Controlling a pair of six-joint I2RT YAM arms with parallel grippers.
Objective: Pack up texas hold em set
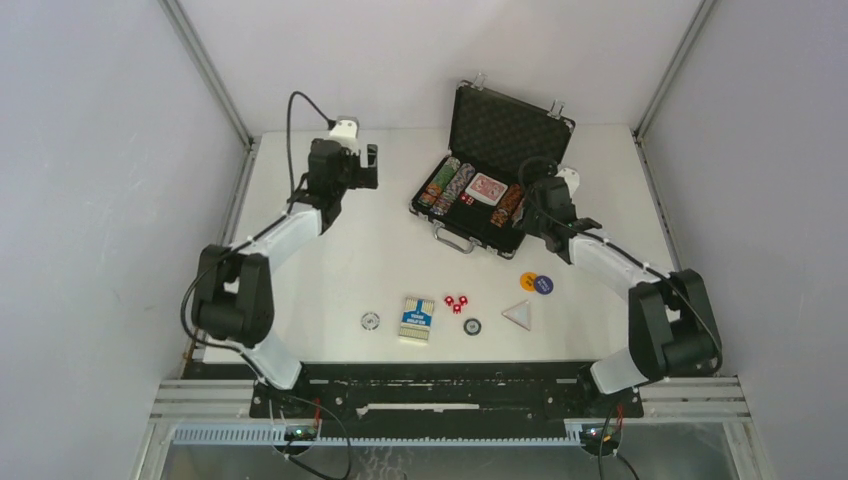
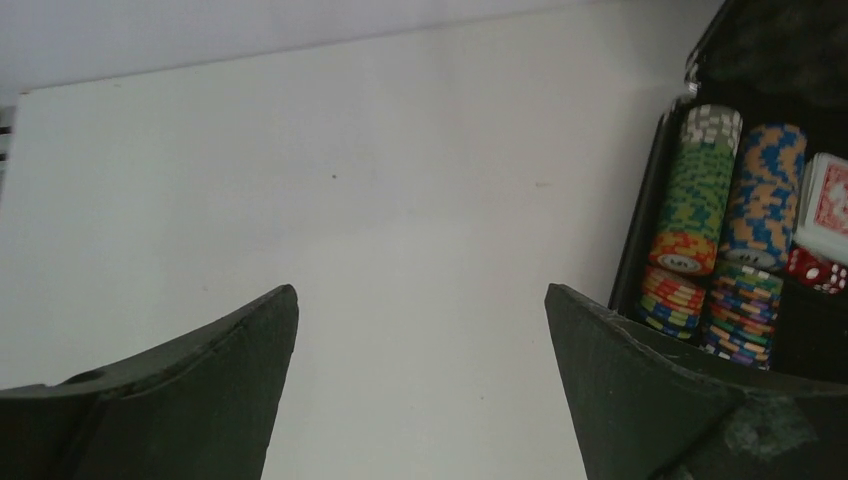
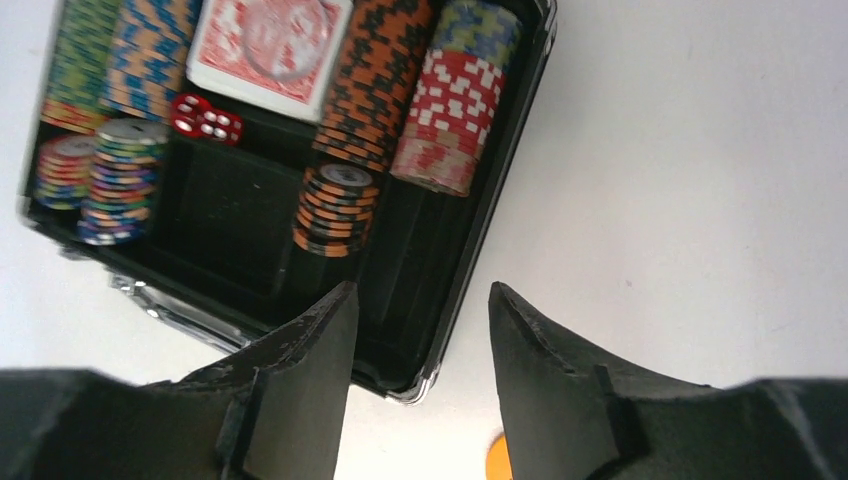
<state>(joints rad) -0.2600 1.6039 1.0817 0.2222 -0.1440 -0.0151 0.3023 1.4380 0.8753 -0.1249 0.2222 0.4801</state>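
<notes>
The black briefcase (image 1: pixel 452 232) lies open at the back centre with its foam-lined lid (image 1: pixel 510 125) up. It holds rows of multicoloured poker chips (image 3: pixel 372 75), a red-backed card deck (image 3: pixel 268 45) and red dice (image 3: pixel 205 118). On the table in front lie a blue card box (image 1: pixel 417 320), red dice (image 1: pixel 457 303), an orange button (image 1: pixel 528 281) and a blue button (image 1: pixel 543 286), a triangle piece (image 1: pixel 517 315) and two loose chips (image 1: pixel 371 321). My left gripper (image 2: pixel 420 290) is open and empty over bare table left of the case. My right gripper (image 3: pixel 422 287) is open and empty above the case's near right corner.
The white table (image 1: pixel 330 270) is walled in by grey panels at the back and both sides. The case's silver handle (image 1: pixel 453 240) faces the front. The second loose chip is a dark one (image 1: pixel 472 326) beside the triangle piece.
</notes>
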